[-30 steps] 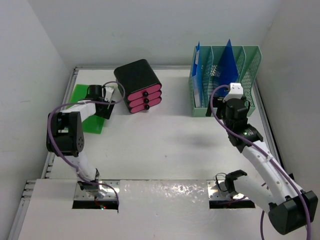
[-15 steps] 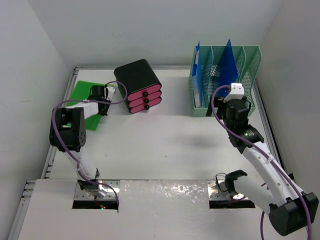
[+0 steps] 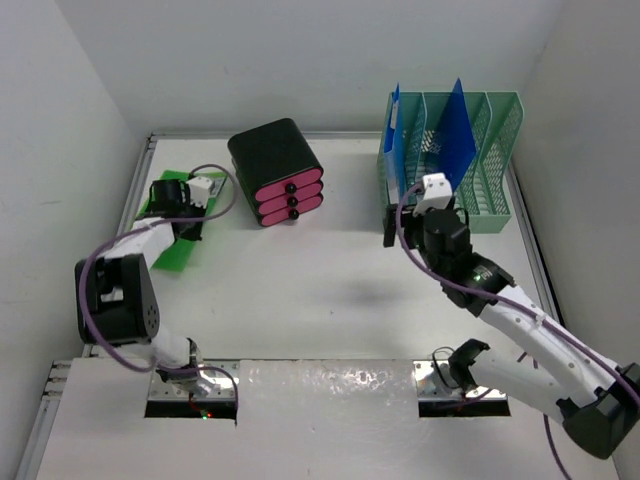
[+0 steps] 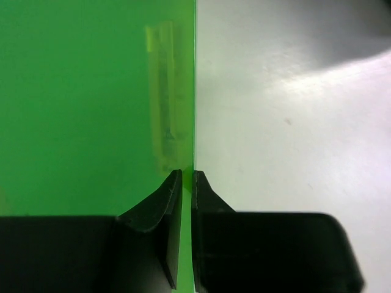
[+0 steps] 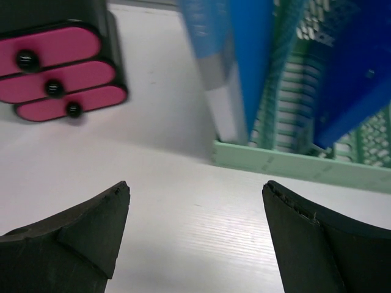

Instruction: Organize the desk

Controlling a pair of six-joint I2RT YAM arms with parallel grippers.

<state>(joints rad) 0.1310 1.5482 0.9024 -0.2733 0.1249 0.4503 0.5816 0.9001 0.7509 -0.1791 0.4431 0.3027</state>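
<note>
Pickup step: L gripper [image 4: 187, 174] pinches green folder [image 4: 79, 110] edge, R gripper [image 5: 195, 186] spread, empty; you need slow lift next.

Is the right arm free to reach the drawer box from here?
Probably yes: the right gripper is open and empty, and only bare desk lies between it and the drawer box.

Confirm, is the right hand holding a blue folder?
No, the right hand is open, with only bare desk showing between its tips.
</note>
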